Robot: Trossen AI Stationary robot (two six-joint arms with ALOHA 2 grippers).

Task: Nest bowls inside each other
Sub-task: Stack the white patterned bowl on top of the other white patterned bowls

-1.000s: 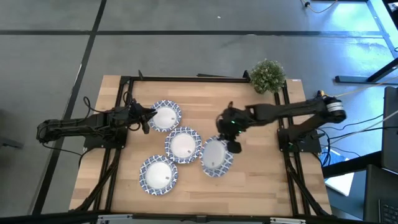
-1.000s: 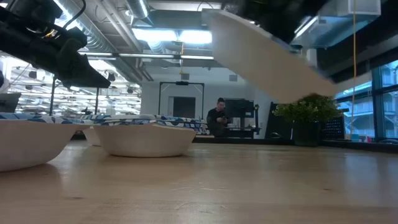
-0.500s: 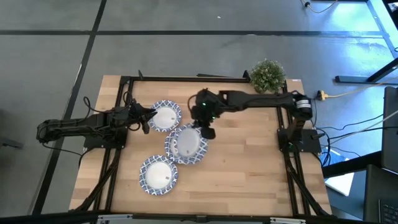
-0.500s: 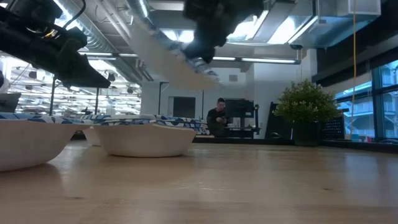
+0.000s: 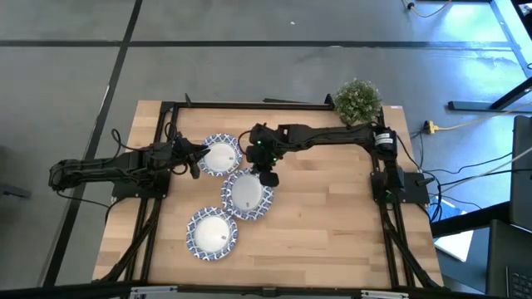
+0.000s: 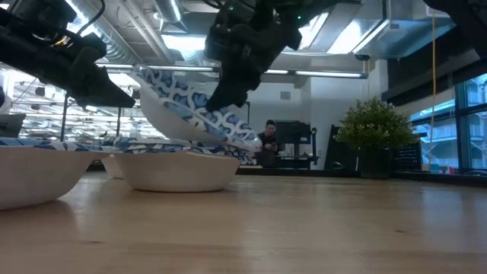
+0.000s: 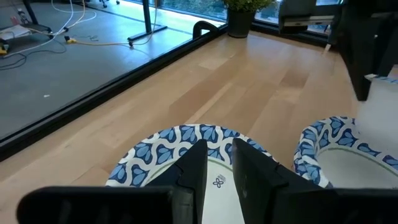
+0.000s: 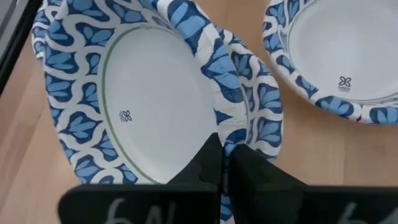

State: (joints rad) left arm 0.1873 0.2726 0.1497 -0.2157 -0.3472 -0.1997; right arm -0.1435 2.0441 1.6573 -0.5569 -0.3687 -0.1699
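Right gripper [image 5: 268, 178]: positioned over the middle of the light wooden table [image 5: 332, 216]; jaws pinched on the rim of a shallow round bowl with white centre and blue-and-white patterned rim [image 8: 146, 102].
Held bowl: tilted, lower edge inside a matching bowl [image 5: 247, 193] resting at the table's centre; low view shows it [image 6: 190, 106] leaning into that bowl [image 6: 179, 169].
Left gripper [image 5: 199, 155]: at the near edge of the far-left bowl [image 5: 221, 154]; fingers [image 7: 193, 171] nearly together, gripping nothing.
Fourth bowl [image 5: 212, 233]: on the front of the table, right beside the centre bowl.
Small green potted plant [image 5: 358, 100]: at the far right corner.
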